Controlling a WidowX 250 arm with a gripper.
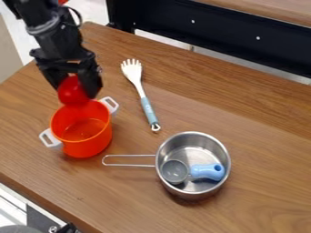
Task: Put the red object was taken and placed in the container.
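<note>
Black arm [53, 34] hangs from upper left, pincer [77, 87] clasping red object [72, 92] at orange pot's [91, 144] rim

From my station I look through a camera view set above the brown wooden surface [261, 111], tilted down at a slant. The round orange plastic pot with white handles [88, 148] is my landmark: the lens sits high on its near side, so I see down to its floor as well as its near outer wall. I face across the pot toward the long black panel [224, 34] beyond the surface. The surface's edges cross my view diagonally. I'm near enough to make out the pot's handles, yet far enough to catch edges on both its near and far sides.
</note>
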